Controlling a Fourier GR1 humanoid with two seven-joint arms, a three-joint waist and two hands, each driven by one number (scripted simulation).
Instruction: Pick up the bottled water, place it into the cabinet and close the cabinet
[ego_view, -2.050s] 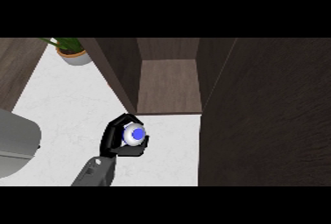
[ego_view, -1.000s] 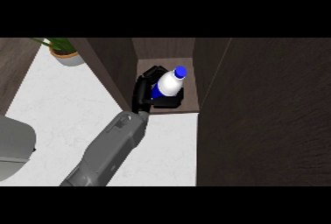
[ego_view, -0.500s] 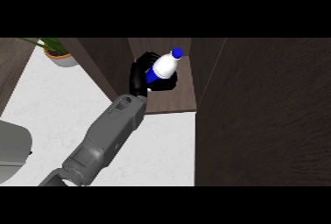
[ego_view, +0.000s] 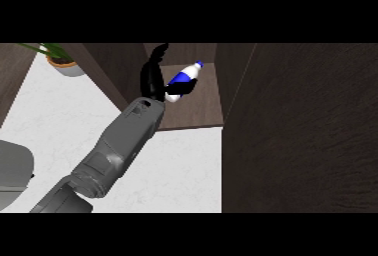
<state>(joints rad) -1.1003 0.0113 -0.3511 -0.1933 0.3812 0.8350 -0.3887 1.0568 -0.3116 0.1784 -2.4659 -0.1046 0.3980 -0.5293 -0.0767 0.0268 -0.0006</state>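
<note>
White marbled counter (ego_view: 44, 130) runs up to a dark wood cabinet (ego_view: 193, 107) at its far edge, the open door (ego_view: 303, 130) standing along the right. One grey forearm stretches diagonally from the near left corner up into the cabinet opening. Its left hand (ego_view: 153, 75) sits inside, fingers (ego_view: 186, 88) open beside the bottle (ego_view: 184, 77), which tilts with its blue cap toward the upper right, over the cabinet floor. A potted plant (ego_view: 63, 62) stands at the counter's far left corner.
</note>
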